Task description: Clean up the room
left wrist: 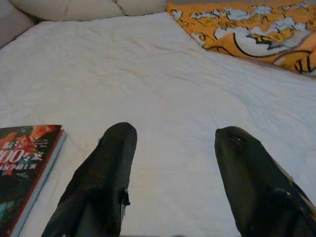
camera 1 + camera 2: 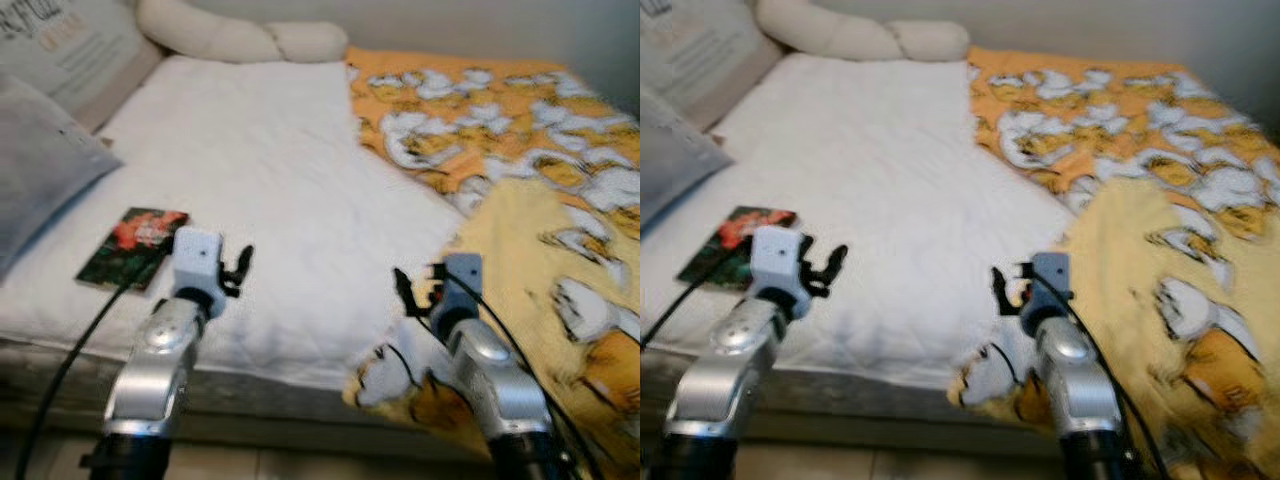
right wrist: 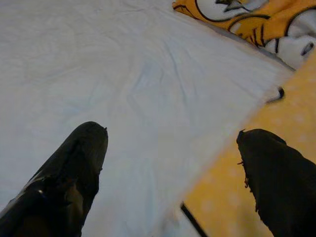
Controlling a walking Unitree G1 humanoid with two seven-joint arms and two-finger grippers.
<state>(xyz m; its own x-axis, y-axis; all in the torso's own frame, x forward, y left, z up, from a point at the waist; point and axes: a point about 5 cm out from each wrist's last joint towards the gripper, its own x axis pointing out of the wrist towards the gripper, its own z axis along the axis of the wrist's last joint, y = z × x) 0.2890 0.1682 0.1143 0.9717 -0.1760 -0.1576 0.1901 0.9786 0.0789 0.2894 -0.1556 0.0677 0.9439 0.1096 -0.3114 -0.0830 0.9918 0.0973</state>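
Bed [image 2: 290,190], white sheet; orange cartoon-print blanket [image 2: 520,130] over its right side; book [image 2: 132,247] flat near the front left edge, beside a grey pillow [image 2: 40,170]; left claw [image 1: 170,148] spread, empty, just right of the book; right claw [image 3: 173,148] spread, empty, above the blanket's edge.

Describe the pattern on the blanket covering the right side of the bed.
The blanket is orange and yellow with white cartoon figures, clearest in the left eye view.
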